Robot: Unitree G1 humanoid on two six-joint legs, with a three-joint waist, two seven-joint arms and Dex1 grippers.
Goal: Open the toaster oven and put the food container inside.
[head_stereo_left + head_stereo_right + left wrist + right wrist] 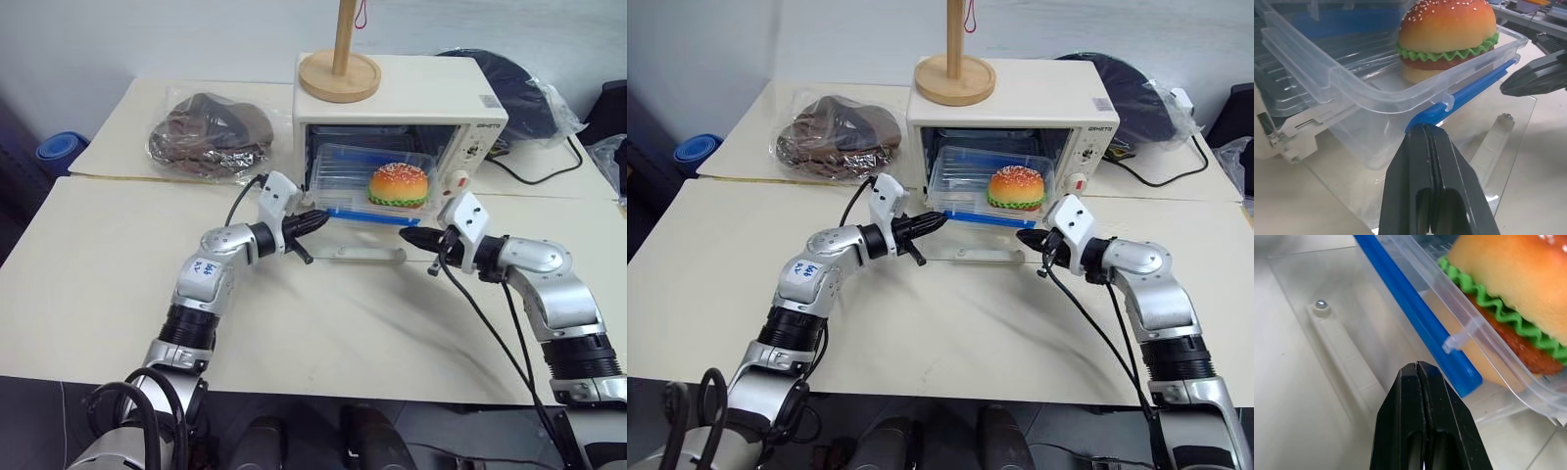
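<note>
The cream-white toaster oven [392, 93] stands at the back of the table with its glass door [367, 240] dropped flat. The clear food container [367, 181] with a blue clip strip [1459, 95] and a toy hamburger [398, 184] inside rests partly in the oven's mouth, its front end out over the door. My left gripper [321, 219] is shut, tip against the container's front left corner. My right gripper [407, 236] is shut too, tip close to the blue strip at the front right; I cannot tell whether it touches.
A wooden stand [339, 69] sits on top of the oven. A clear bag of dark brown stuff [208, 137] lies at the back left. A dark bagged object [524, 98] and a black cable [539, 176] are behind the oven on the right.
</note>
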